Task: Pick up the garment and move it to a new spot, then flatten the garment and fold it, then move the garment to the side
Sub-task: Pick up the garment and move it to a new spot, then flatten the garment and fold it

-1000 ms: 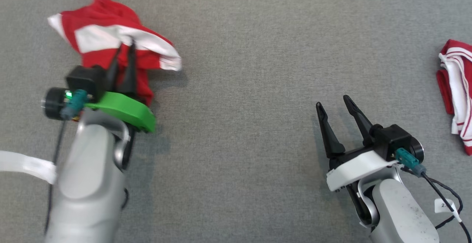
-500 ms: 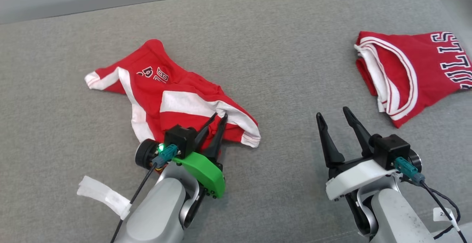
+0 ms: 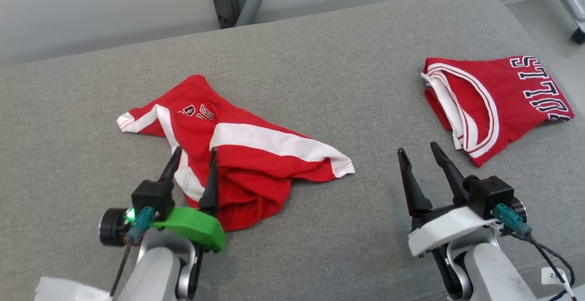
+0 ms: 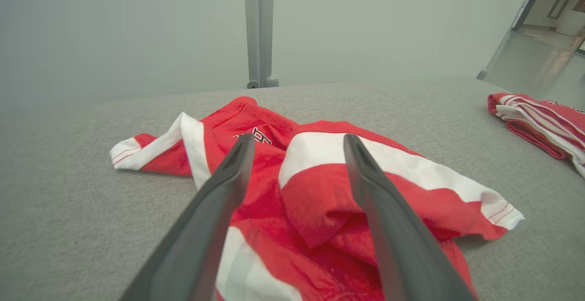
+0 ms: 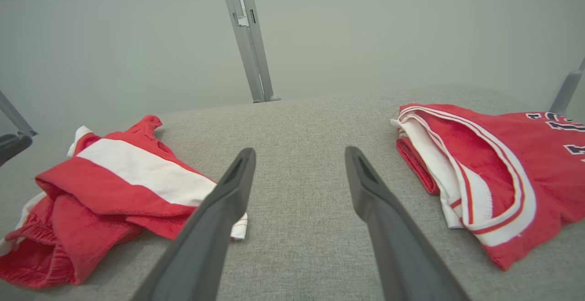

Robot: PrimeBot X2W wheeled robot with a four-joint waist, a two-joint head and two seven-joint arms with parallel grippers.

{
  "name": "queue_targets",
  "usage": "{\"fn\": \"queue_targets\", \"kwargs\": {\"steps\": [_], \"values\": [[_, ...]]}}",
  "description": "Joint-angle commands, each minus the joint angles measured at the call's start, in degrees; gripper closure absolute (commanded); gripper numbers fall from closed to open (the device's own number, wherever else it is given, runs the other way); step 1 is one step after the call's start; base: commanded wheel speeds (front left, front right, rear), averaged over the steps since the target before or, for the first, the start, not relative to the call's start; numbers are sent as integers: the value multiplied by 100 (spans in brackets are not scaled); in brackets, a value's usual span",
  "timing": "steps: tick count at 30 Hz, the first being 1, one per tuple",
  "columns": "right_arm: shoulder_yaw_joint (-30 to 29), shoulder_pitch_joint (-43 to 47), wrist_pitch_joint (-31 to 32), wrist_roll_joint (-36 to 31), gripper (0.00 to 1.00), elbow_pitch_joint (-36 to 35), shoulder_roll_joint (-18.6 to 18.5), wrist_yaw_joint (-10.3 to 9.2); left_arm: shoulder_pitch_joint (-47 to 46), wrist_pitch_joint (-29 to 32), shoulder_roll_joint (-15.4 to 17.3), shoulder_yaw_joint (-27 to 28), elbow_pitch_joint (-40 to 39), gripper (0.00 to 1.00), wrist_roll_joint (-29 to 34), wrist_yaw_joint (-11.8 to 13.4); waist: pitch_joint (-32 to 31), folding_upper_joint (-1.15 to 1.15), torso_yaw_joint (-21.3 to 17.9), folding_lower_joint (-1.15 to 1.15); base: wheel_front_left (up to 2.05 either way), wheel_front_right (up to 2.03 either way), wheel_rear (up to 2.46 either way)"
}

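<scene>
Grey fabric covers the surface (image 3: 320, 54). On the left side, the left fingers (image 3: 211, 180) are spread wide apart and pinch nothing. They point away from the robot, right over the near end of the garment (image 3: 256, 164). I cannot quite tell if the tips touch the cloth or hang just above it.

The garment is red with white stripes. It lies crumpled on the left half of the surface. Its long way runs from a far-left corner to a white-edged corner on the right, slanting a bit toward the robot. The bunched-up part sits nearest the left fingers, so the left arm is the closer one for smoothing it.

Further right, the right fingers (image 3: 411, 184) are spread wide too and hold nothing. They hang over bare grey fabric, well apart from the garment's right corner. Far right lies a folded red jersey (image 3: 498, 104), near the right fingers.

Flattening should come next, with the two ends pulled apart sideways.
</scene>
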Motion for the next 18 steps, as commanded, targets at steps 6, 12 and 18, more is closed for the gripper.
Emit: {"fn": "queue_targets", "kwargs": {"steps": [6,12,18], "values": [[-1,233,-1,107,0,27,-9,-7,952,-1,168,837,-380,0,265,93,-368,38,330,0,0,0,0],[-41,404,-1,119,0,93,-9,-7,1754,-1,49,1593,-771,0,464,114,-607,38,491,0,0,0,0],[-45,555,-1,180,0,127,-9,-7,2238,-1,-112,1979,-1044,0,725,-77,-737,38,557,0,0,0,0]]}}
